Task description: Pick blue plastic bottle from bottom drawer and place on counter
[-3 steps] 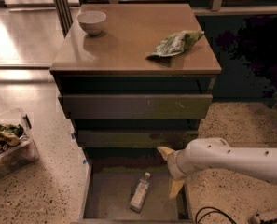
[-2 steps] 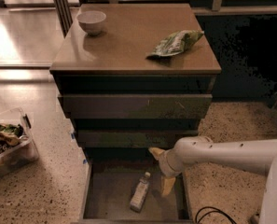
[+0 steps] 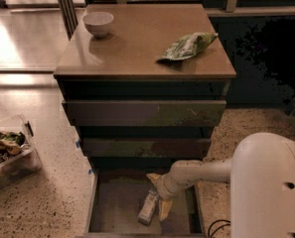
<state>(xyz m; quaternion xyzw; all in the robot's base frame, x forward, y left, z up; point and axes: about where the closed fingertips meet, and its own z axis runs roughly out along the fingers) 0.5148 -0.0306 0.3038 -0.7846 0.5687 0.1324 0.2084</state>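
The blue plastic bottle lies on the floor of the open bottom drawer, near its middle, its top end pointing toward the cabinet. My gripper reaches in from the right and sits low in the drawer at the bottle's upper end. Its yellowish fingers are spread apart, one behind the bottle's top and one to its right. Nothing is gripped. The counter is the glossy brown cabinet top above.
A small white bowl stands at the counter's back left and a green foil snack bag lies at its right. Two closed drawer fronts sit above the open drawer. A clear bin of items stands on the floor to the left.
My arm has swung left and lower into the drawer. The gripper has moved from right of the bottle to its upper end. The bottle has not moved.
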